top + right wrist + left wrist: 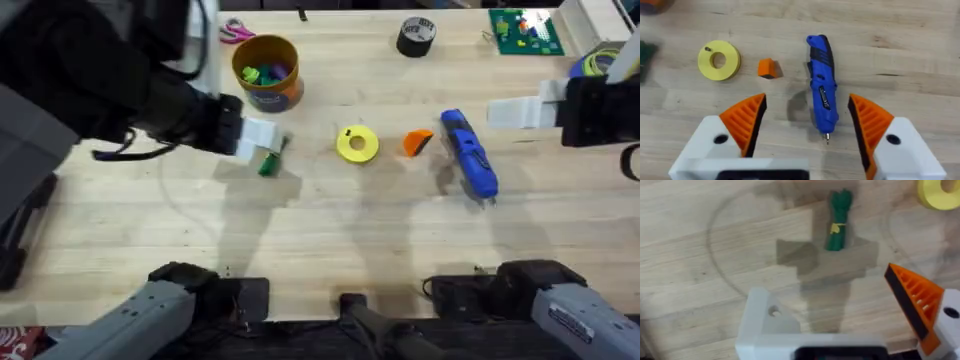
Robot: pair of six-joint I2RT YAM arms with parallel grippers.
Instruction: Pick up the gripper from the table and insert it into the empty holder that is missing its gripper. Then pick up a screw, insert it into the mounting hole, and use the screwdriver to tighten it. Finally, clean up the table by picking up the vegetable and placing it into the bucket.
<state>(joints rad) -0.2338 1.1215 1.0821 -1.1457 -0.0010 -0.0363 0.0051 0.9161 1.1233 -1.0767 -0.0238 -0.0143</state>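
Overhead – task's things: the orange gripper [418, 142] lies loose on the table [330, 240], between the yellow ring-shaped disc [357, 144] and the blue screwdriver [469, 154]. The green vegetable [268, 163] lies just beside the left gripper [258, 140]; the bucket [267, 72] stands behind it, already holding coloured toys.
Overhead – arms: your left arm reaches in from the left over the vegetable. The right gripper [520, 112] sits at the right, near the screwdriver's far end.
Left wrist – fingers: one finger carries its orange ribbed pad [918, 301]; the other is the bare white holder [765, 320] with its mounting hole open. The fingers stand wide apart and hold nothing.
Left wrist – relation: the vegetable [838, 221] lies ahead of the fingers, apart from them, closer to the padded side.
Right wrist – fingers: both orange pads [746, 120] are fitted; the right gripper [807, 125] is spread wide and empty.
Right wrist – relation: the screwdriver [821, 85] lies lengthwise between the fingers, bit towards them. The orange gripper [767, 68] lies ahead, beyond the pads, beside the disc [718, 60].
Step in hand: judged as fetching the vegetable. Steer your left fingers down to the vegetable, centre them on it, and close across its sides so that it cannot twist.
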